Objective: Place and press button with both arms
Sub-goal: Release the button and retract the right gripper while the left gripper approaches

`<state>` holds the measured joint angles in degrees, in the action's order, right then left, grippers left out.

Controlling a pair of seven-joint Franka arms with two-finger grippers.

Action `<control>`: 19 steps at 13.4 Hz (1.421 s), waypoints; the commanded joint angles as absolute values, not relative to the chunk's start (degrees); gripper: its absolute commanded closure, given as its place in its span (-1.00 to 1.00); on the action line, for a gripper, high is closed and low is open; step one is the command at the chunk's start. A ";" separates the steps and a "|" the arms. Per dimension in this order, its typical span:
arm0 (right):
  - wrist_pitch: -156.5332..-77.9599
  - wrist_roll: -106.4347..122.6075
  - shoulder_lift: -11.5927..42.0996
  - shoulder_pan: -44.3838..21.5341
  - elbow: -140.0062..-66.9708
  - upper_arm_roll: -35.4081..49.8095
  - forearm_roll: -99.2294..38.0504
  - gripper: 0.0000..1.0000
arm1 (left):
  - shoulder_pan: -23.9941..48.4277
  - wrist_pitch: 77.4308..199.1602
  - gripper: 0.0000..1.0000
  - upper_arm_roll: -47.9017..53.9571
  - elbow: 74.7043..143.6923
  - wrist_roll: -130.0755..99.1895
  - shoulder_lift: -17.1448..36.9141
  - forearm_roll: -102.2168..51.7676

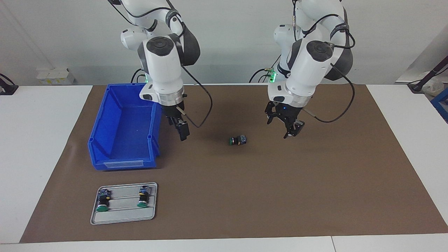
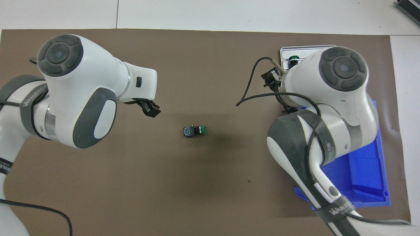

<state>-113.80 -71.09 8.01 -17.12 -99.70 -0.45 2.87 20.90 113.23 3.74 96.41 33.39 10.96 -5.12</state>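
One button lies on its side in the middle of the brown mat, its green cap toward the right arm's end of the table. Nothing touches it. My right gripper hangs above the mat between the blue bin and the button, open and empty. On the button's other flank, my left gripper hovers above the mat, fingers apart, with nothing in them. Both grippers stand well apart from the button.
A blue bin stands at the right arm's end. Farther from the robots, a grey tray carries two more buttons. The brown mat covers most of the table.
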 commanded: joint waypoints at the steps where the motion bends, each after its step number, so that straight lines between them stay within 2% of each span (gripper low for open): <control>1: -111.73 -58.24 3.17 -12.23 -104.50 0.26 0.88 -0.98 | 24.16 114.44 -0.76 2.81 95.02 34.45 12.30 -4.66; 3: -108.03 -44.98 1.94 -9.51 -104.33 0.26 0.88 -0.99 | 24.70 113.91 -0.76 2.90 94.49 34.63 14.58 -2.83; 6: -106.79 -24.85 0.09 -4.32 -104.15 0.09 0.88 -0.99 | 27.24 112.51 -0.75 3.16 91.50 40.76 17.57 1.23; 9: -104.33 -10.06 -1.58 -1.76 -103.36 -0.26 0.88 -0.99 | 28.99 113.20 -0.64 3.51 91.67 44.65 18.63 0.36; 11: -102.93 -8.18 -1.85 -0.79 -101.35 -0.26 0.88 -0.99 | 29.44 114.08 -0.64 3.60 92.46 45.96 18.98 0.18; 15: -95.03 -8.09 0.52 -1.23 -92.21 0.09 0.79 -0.99 | 31.11 118.38 -0.71 3.87 92.90 49.22 22.58 -0.09; 19: -94.22 -2.74 0.70 -1.49 -91.58 0.18 0.79 -0.99 | 32.86 122.77 -0.78 3.78 96.84 49.13 22.85 -0.09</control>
